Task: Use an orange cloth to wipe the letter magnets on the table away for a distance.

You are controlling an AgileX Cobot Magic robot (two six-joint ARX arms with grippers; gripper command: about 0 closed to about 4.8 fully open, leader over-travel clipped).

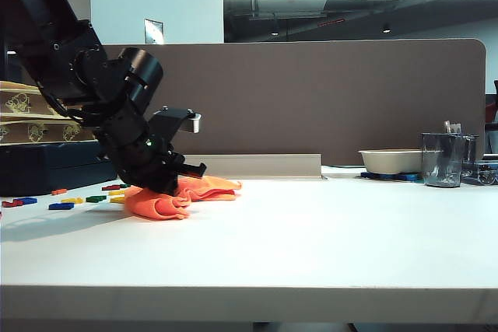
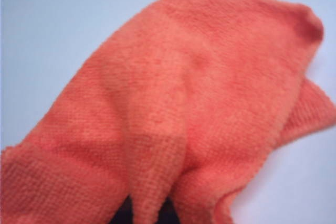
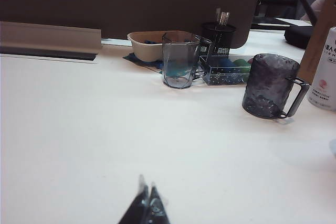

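Left hand (image 1: 159, 186): low on the desk at about 9 o'clock in the exterior view, pressed into the orange cloth; its fingertips were buried in the fabric, jaws clamped narrow on the cloth.
Orange cloth (image 1: 180, 196): a rumpled heap on the desk under the left hand, a rolled fold toward the front and a flatter flap toward 3 o'clock; in the left wrist view it (image 2: 178, 108) filled more than half the picture, blurred, with only a dark sliver of the hand showing under its fold.
Letter magnets (image 1: 74, 200): small red, blue, yellow and green pieces lying on the desk toward 9 o'clock from the cloth, the nearest just beside its edge; some were cut off by the picture's border, and the letter shapes were too small to read.
Desk (image 1: 311, 239): white and matte, with a brown-grey partition panel (image 1: 334, 99) behind.
Right hand (image 3: 147, 208): seen only in the right wrist view, just its dark fingertips showing, pressed together with nothing between them, above bare desk.
Far side, toward 3 o'clock: a beige bowl (image 3: 147, 45), a clear tumbler (image 3: 179, 59) and a smoky handled mug (image 3: 270, 85), well apart from the cloth.
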